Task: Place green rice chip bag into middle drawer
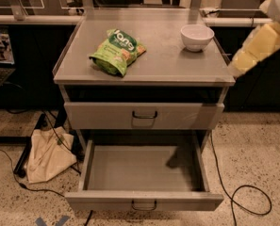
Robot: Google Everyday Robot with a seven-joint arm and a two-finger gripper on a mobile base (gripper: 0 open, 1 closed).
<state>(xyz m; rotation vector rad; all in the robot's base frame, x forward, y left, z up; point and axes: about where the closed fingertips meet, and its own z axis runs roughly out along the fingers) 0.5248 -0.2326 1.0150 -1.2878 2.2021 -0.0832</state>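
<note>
The green rice chip bag lies flat on the grey cabinet top, left of centre. The middle drawer is the lower handled one; it is pulled fully out and its grey inside is bare. The drawer front above it is shut. My arm comes in at the right edge, with a white part above a cream-yellow part. My gripper is at the cream part's lower tip, just off the top's right edge, right of the bowl and far right of the bag. It holds nothing that I can see.
A white bowl stands at the back right of the top. A beige cloth bag lies on the floor left of the open drawer. Cables run over the speckled floor on both sides. Dark counters stand behind.
</note>
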